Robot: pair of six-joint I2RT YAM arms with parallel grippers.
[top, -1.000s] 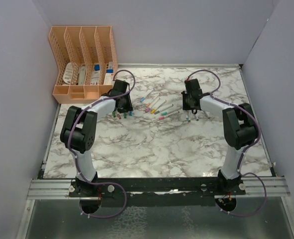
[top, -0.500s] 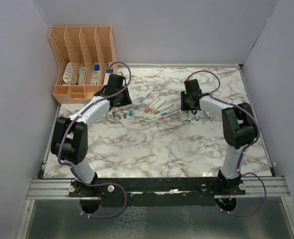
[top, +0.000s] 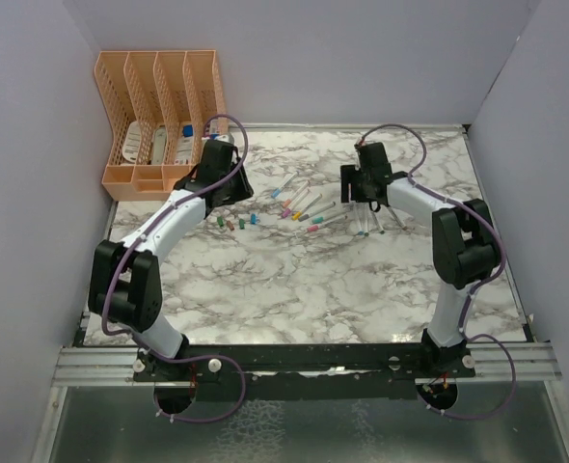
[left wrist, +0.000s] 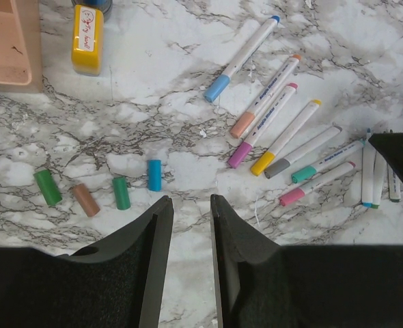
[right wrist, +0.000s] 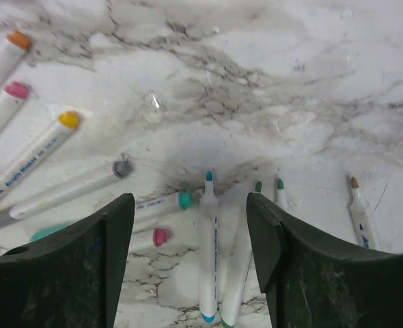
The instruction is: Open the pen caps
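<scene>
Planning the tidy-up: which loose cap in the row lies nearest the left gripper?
The blue cap, rightmost in the row and the only blue one.

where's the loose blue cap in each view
top external: blue cap, rightmost in its row.
left wrist: lower left of centre, right of the green cap.
right wrist: not in it.
shared landmark: the fan of capped pens.
</scene>
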